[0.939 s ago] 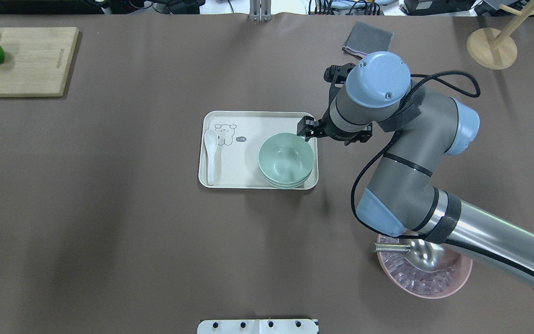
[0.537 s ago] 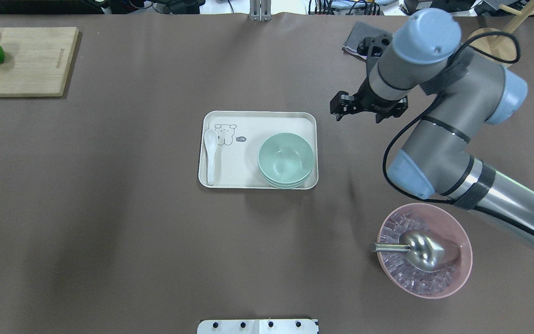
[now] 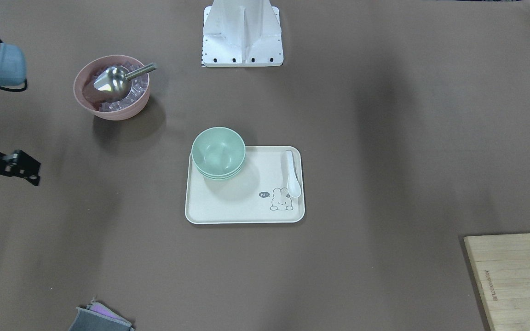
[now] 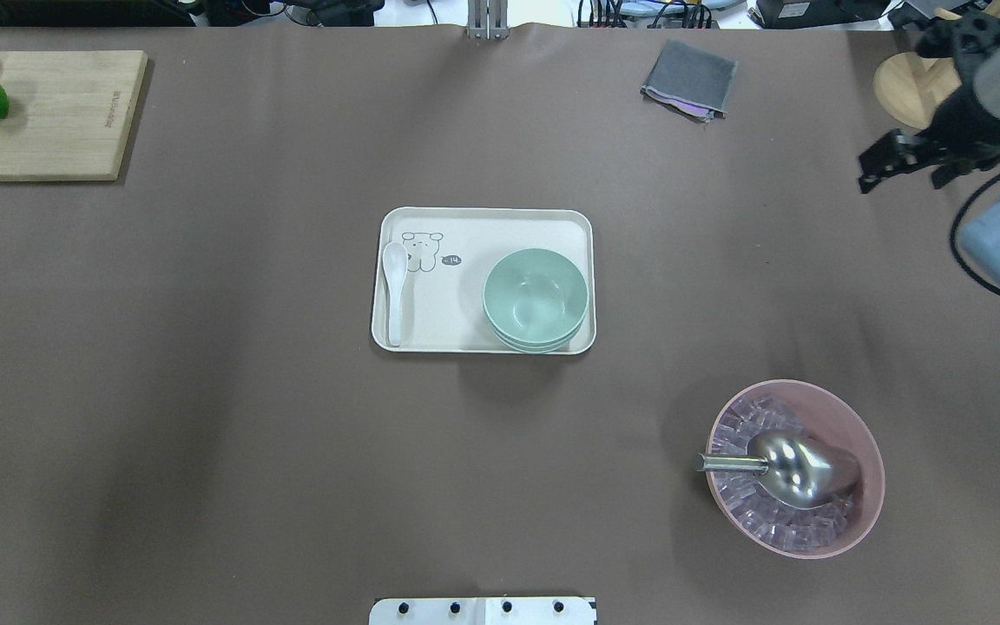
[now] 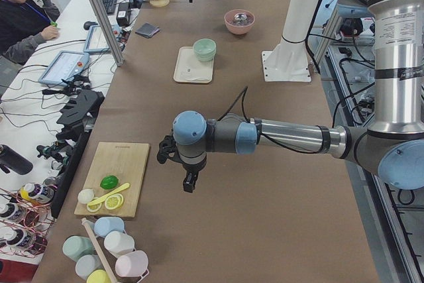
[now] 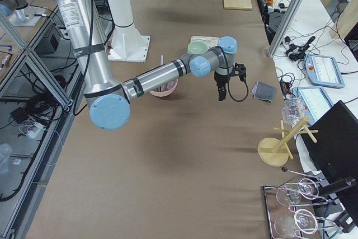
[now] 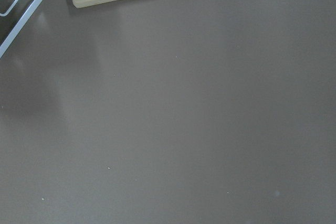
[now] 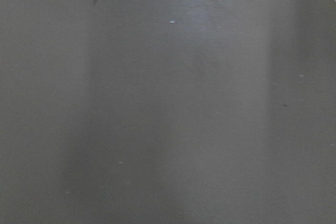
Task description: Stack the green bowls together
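Observation:
The green bowls [image 4: 535, 299] sit nested in one stack at the right end of a cream tray [image 4: 483, 226] in the middle of the table; they also show in the front-facing view [image 3: 218, 151]. My right gripper [image 4: 870, 172] hovers far off to the right of the tray, near the table's right edge, open and empty; the front-facing view catches it at its left edge [image 3: 28, 169]. The left gripper [image 5: 189, 183] shows only in the exterior left view, pointing down beside the cutting board, and I cannot tell whether it is open or shut.
A white spoon [image 4: 394, 291] lies on the tray's left side. A pink bowl [image 4: 865, 486] with ice and a metal scoop stands front right. A grey cloth [image 4: 689, 78] and a wooden stand [image 4: 921, 87] are at the back right, a cutting board [image 4: 49, 117] with fruit at the back left.
The right arm has swung away from the bowl stack, up and to the right, out toward the table's right edge. The bowls and tray have not moved.

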Motion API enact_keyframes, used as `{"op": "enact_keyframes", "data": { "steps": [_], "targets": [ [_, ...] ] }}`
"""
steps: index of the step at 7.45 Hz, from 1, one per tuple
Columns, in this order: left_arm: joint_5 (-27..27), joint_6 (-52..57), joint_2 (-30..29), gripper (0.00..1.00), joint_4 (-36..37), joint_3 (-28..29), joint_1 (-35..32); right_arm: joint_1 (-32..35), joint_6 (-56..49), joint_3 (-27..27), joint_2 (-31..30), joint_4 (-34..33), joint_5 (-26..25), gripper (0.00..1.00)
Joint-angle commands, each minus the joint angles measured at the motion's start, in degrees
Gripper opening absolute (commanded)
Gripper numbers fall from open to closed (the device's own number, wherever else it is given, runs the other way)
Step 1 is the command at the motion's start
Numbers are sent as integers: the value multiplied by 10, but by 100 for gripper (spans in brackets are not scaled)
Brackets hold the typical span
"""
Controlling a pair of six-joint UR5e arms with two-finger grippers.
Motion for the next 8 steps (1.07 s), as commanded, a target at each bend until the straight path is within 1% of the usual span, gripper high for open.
{"op": "enact_keyframes", "data": {
  "steps": [1,3,4,5,7,8],
  "targets": [
    [0,-1,1,98,0,1,0,96,-152,4,-100,0,18,100],
    [0,0,2,98,1,1,0,166,-261,7,-176,1,22,100],
    [1,0,3,98,2,6,-1,191,-275,14,-207,-4,22,100],
    [1,1,3,98,2,14,-1,207,-276,20,-222,-33,17,100],
    [1,1,3,98,2,18,-1,249,-276,31,-244,-41,18,100],
    [1,2,3,98,2,18,-1,250,-272,36,-247,-41,16,100]
  ]
}}
